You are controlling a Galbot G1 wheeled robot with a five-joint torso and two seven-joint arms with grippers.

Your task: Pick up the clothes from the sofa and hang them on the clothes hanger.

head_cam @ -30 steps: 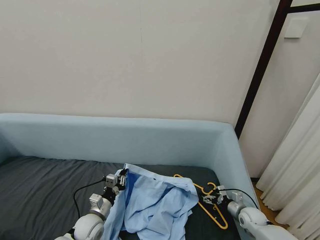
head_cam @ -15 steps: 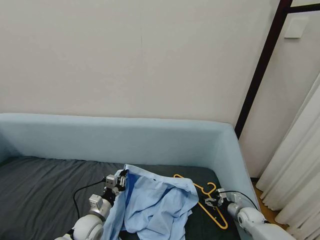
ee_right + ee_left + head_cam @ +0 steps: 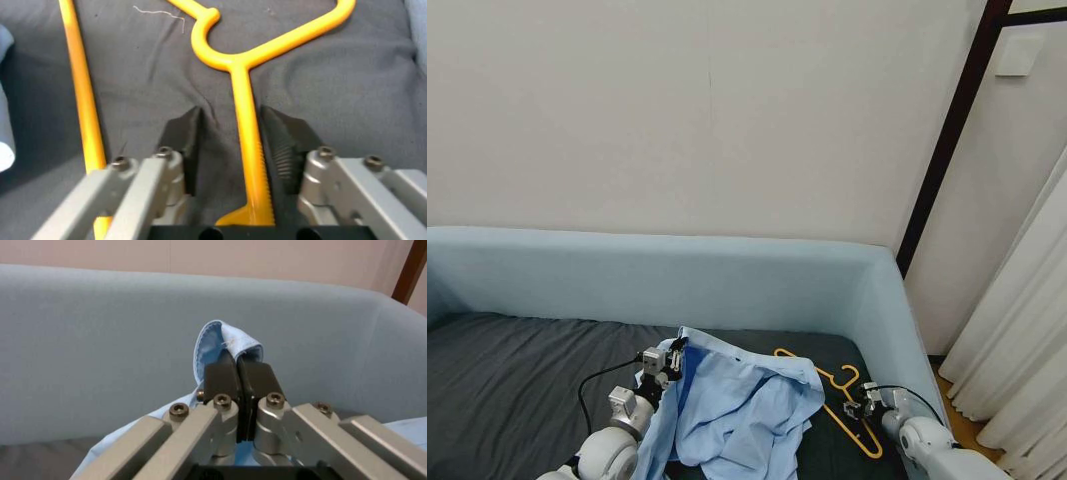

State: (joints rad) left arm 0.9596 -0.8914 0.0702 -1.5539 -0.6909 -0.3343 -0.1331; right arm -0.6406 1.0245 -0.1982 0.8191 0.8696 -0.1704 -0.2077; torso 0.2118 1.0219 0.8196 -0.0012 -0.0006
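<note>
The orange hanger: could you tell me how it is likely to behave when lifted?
Probably stiff: the orange hanger has straight, unbent bars. It is likely light, being thin and open-framed. Held by one bar, where the open right gripper straddles it, it may tilt or swing.

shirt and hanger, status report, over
Left gripper shut on edge of blue shirt. Right gripper open, straddling orange hanger on sofa seat. Shirt bulk heaped beside hanger.

shirt (image 3: 745,402) on sofa (image 3: 627,285) seat, hanger (image 3: 839,384) just right of it
</note>
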